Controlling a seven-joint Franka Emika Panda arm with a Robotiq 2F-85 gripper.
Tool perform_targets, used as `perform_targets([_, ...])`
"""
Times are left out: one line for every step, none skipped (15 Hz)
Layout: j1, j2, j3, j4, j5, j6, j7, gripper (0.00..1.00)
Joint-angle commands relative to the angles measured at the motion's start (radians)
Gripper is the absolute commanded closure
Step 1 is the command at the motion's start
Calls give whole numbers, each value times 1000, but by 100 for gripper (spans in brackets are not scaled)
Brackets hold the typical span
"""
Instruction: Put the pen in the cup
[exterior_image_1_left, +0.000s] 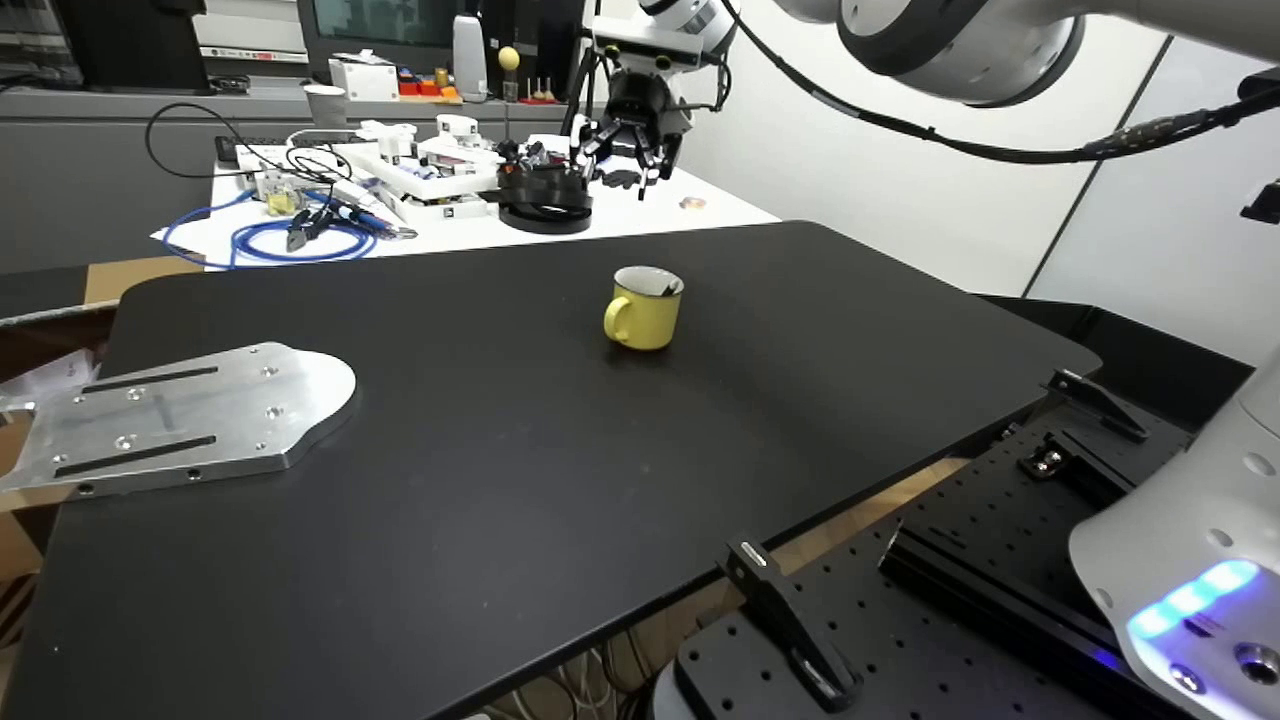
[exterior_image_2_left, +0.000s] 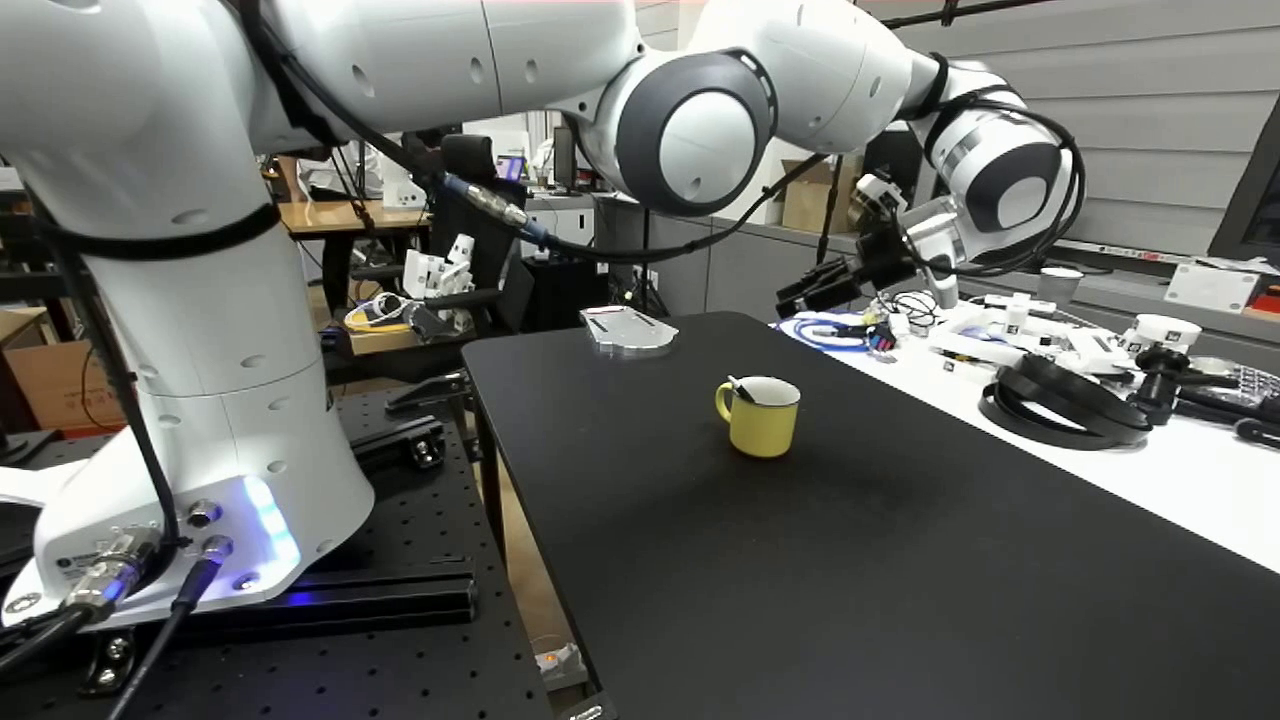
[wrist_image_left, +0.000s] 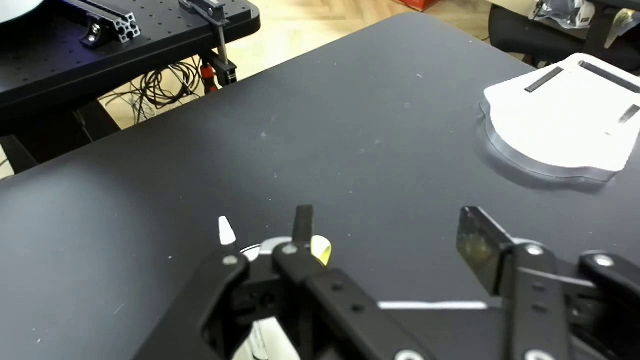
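Yellow cup (exterior_image_2_left: 762, 425) upright on the black table (exterior_image_2_left: 900, 600), right of centre in an exterior view, handle toward frame left. Pen (exterior_image_2_left: 741, 389) in the cup, tilted, leaning toward the robot's base, pale end above the rim. Wrist view: gripper (wrist_image_left: 387, 220) in the lower part of the frame, fingers wide apart, table surface showing between them; the finger at frame left partly hides the cup. Metal plate (wrist_image_left: 560, 120) lies upper right. In both exterior views: gripper up off the table, well apart from the cup.
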Motion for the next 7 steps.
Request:
perform_targets([-2,-10,27,58,-39,-12,0,0])
perform_targets([0,-10,31,61,-47,-19,-19,0])
perform_targets([-5,0,39,55,-38,-10,0,6])
perform_targets([-4,-1,41,58,-43,-11,-7,0])
perform_targets([-4,-1,42,59,-47,-11,-11,0])
perform_targets([-3,0,42,59,-48,-11,-14,0])
perform_targets([-3,0,43,59,-48,-12,-14,0])
